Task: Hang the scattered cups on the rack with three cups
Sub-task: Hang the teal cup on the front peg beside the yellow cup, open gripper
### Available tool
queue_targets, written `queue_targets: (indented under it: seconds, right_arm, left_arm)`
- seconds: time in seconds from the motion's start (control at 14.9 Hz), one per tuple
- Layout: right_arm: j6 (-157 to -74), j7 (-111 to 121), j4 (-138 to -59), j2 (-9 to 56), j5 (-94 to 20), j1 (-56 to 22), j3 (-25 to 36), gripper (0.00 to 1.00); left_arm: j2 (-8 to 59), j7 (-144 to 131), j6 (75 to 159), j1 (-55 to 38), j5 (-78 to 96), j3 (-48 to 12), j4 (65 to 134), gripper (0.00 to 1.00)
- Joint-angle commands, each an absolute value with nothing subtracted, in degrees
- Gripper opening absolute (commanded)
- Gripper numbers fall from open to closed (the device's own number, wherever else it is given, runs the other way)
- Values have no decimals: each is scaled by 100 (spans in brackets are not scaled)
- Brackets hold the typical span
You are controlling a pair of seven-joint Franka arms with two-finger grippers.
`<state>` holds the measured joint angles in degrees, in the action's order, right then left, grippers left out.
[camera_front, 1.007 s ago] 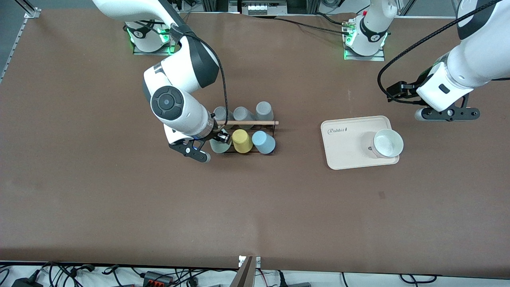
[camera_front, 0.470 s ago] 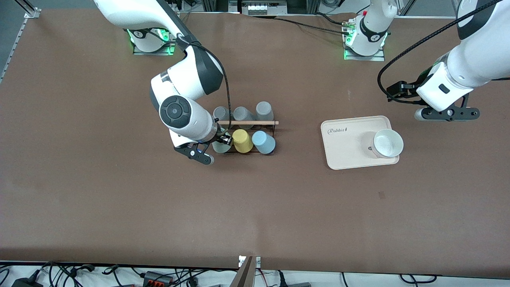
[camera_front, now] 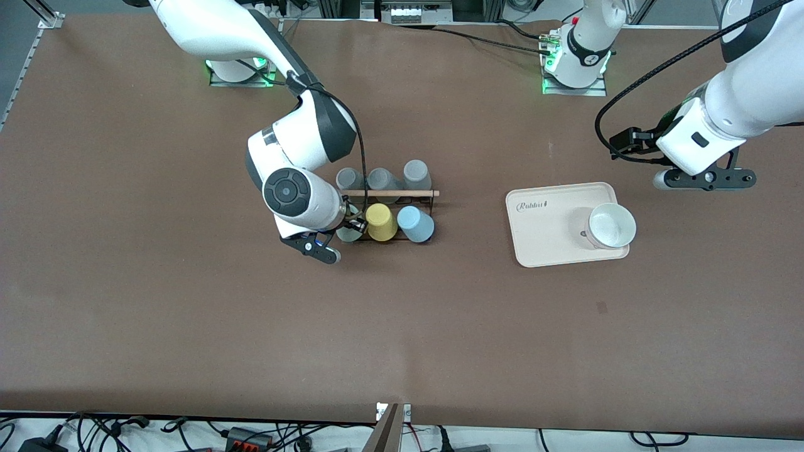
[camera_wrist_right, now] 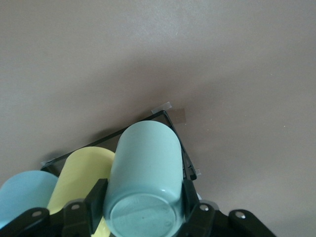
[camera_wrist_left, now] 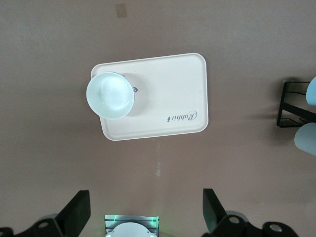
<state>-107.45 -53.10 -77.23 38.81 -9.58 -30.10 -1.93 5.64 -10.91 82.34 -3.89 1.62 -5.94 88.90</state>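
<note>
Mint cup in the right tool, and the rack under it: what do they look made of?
The mint cup looks like matte plastic: smooth, evenly coloured, with a moulded ring on its base and only a soft sheen. The right tool is shut on it. The rack looks like thin black wire, probably coated metal, with a pale wooden-looking rod across the top.

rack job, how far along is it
Done: the light blue cup sits on the rack beside the yellow cup. In hand: the right pincer is shut on the mint cup at the rack's end. Left: release it. The left pincer waits open.
</note>
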Motion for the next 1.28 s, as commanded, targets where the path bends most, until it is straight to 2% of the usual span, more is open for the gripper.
queue_targets:
  seconds: [0.0, 0.07, 0.13, 0.2, 0.27, 0.87, 1.21]
  right_arm:
    - [-10714, -5370, -7532, 4034, -1055, -3041, -176, 19]
    - [-10714, -5388, -7532, 4034, -1063, -3041, -176, 19]
    - [-10705, -5396, -7532, 4034, -1063, -3041, -167, 26]
    - [-10705, -5405, -7532, 4034, -1063, -3041, -176, 78]
    - [-10696, -5414, -7532, 4025, -1063, -3041, -167, 100]
    - [-10608, -5405, -7138, 3938, -1002, -2839, -105, 100]
    - [-10380, -5239, -7093, 3358, -949, -2445, -9, 100]
  left_arm:
    - [466, -976, 8183, -448, 255, -501, 8947, 100]
    - [466, -976, 8183, -448, 246, -501, 8947, 100]
    - [466, -976, 8174, -448, 246, -501, 8947, 100]
    - [466, -976, 8174, -448, 246, -501, 8947, 100]
    - [466, -976, 8174, -448, 246, -501, 8947, 100]
    - [466, -976, 8165, -448, 246, -501, 8947, 100]
    - [466, -976, 8165, -448, 246, -501, 8947, 100]
